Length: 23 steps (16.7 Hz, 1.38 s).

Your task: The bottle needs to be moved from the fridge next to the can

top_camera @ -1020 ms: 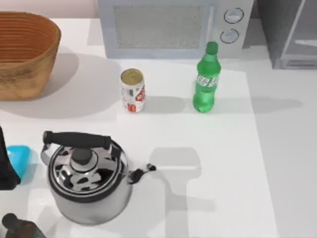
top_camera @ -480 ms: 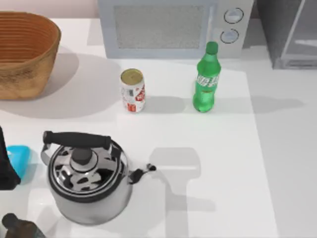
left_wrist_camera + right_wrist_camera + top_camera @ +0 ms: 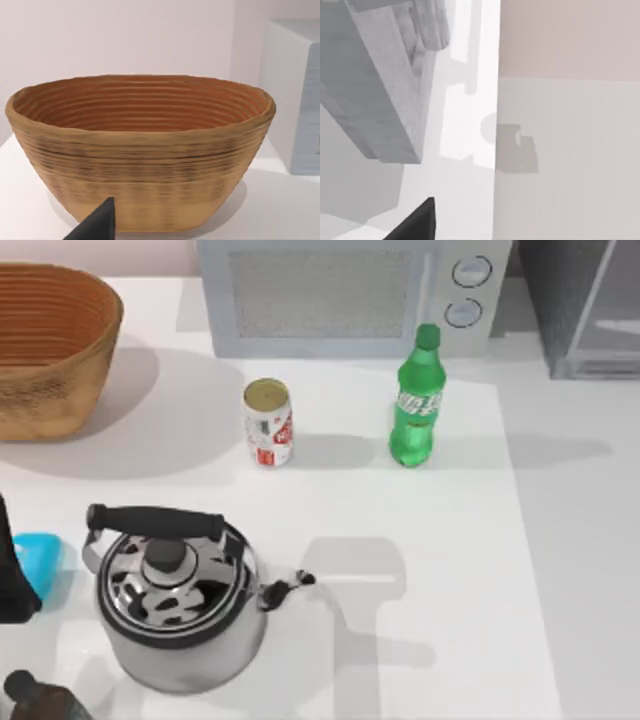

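The bottle [image 3: 416,405] stands upright on the table [image 3: 450,570], right of the can [image 3: 268,422] and just before the microwave [image 3: 345,295], outside the fridge [image 3: 585,305] at the far right. My left arm [image 3: 12,575] sits at the table's left edge, well apart from it. I cannot tell how either pair of jaws stands.

Woven basket [image 3: 50,345] far left, back. Microwave [image 3: 350,295] back centre. Steel kettle [image 3: 175,605] front left; blue object [image 3: 40,560] beside it; dark bottle top [image 3: 25,690] at corner.
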Motion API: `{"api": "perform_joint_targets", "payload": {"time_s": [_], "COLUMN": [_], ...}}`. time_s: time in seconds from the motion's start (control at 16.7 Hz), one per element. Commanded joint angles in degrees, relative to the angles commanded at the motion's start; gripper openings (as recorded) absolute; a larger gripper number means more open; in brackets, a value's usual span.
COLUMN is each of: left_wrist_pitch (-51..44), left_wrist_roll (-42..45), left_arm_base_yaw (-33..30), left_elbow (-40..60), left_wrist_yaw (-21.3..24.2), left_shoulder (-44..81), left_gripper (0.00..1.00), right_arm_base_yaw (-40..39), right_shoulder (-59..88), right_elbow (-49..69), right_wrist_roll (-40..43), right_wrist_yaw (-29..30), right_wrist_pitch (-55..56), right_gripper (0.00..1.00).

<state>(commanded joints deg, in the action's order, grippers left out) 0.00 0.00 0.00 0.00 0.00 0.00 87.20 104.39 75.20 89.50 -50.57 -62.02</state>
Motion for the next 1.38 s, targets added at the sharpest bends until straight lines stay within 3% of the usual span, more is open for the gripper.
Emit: {"api": "perform_joint_targets", "payload": {"time_s": [0.42,0.66,1.14,1.38], "left_wrist_pitch": [0.0,0.0,0.0,0.0], "left_wrist_roll": [0.0,0.0,0.0,0.0], "left_arm_base_yaw": [0.0,0.0,0.0,0.0], "left_elbow": [0.0,0.0,0.0,0.0], "left_wrist_yaw": [0.0,0.0,0.0,0.0], "left_shoulder": [0.0,0.0,0.0,0.0], "left_gripper": [1.0,1.0,1.0,1.0], "right_arm_base_yaw": [-21.15,-30.68,-33.58,-39.67], "right_shoulder": [0.44,0.4,-0.05,-0.87], "right_elbow": [-0.64,-0.97,-1.53,-3.73], "right_wrist_roll": [-36.09,-49.97,-54.09,-59.01], "right_wrist_yaw": [5.1,7.38,8.2,13.14], "right_wrist_pitch": [28.79,41.4,45.65,47.83], "right_gripper": [1.0,1.0,1.0,1.0]}}
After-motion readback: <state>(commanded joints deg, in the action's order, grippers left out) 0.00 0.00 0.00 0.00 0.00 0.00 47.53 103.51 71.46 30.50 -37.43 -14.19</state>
